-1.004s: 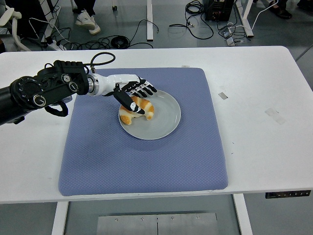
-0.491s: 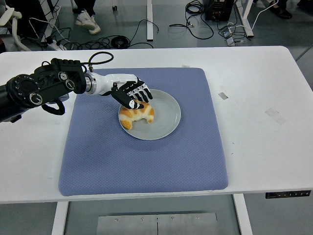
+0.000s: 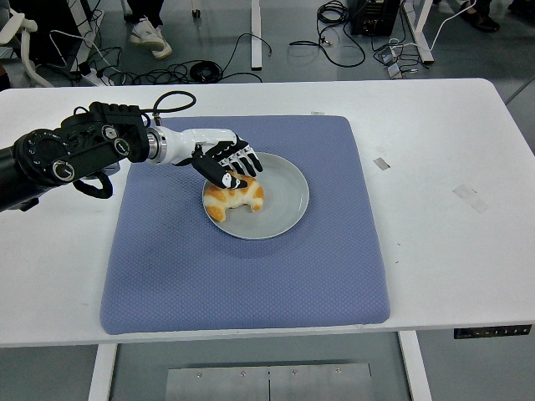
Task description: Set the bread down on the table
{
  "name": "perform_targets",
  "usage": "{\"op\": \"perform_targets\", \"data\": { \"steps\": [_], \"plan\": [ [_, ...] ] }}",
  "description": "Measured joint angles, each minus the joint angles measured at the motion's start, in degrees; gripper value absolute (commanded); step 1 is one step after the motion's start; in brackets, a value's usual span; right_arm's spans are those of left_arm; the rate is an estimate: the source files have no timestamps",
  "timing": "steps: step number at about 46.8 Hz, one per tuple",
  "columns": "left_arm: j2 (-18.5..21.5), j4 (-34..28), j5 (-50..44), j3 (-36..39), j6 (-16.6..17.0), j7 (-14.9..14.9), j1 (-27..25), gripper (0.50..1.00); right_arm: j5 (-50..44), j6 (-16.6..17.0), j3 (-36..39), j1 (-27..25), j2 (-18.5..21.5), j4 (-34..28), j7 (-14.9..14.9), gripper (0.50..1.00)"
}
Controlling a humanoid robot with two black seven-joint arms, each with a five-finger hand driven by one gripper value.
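A golden, curved bread roll (image 3: 238,199) lies on the left half of a grey plate (image 3: 286,194), which sits on a blue mat (image 3: 251,276) on the white table (image 3: 451,251). My left hand (image 3: 233,170) reaches in from the left and hovers at the roll's far edge. Its fingers are spread, the tips touching or just above the crust, and they are not closed round it. The roll rests flat on the plate. My right arm is out of view.
Two bits of tape (image 3: 381,163) (image 3: 470,195) stick to the table right of the mat. Beyond the far edge are floor cables (image 3: 251,50), desk legs and a person's shoes (image 3: 150,35).
My left thumb, which lay across the roll a second ago, has drawn back to its far edge. The roll has shifted slightly and now shows more fully on the plate.
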Motion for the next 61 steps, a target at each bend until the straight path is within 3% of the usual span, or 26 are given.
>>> {"op": "perform_targets", "data": {
  "steps": [8,27,35,44,61],
  "plan": [
    [0.3,0.0,0.0,0.0,-1.1,0.0,-0.5,0.905,0.0,0.0,0.0,0.0,0.0,0.0,0.0,1.0],
    [0.1,0.0,4.7,0.4,-1.5,-0.1,0.1,0.881,0.0,0.0,0.0,0.0,0.0,0.0,0.0,1.0],
    [0.3,0.1,5.4,0.5,-1.4,-0.1,0.0,0.801,0.0,0.0,0.0,0.0,0.0,0.0,0.0,1.0],
    [0.5,0.1,5.5,0.4,-1.4,0.0,-0.6,0.619,0.0,0.0,0.0,0.0,0.0,0.0,0.0,1.0],
    [0.7,0.1,4.6,-0.1,-1.6,0.0,-0.7,0.59,0.0,0.0,0.0,0.0,0.0,0.0,0.0,1.0]
  ]
}}
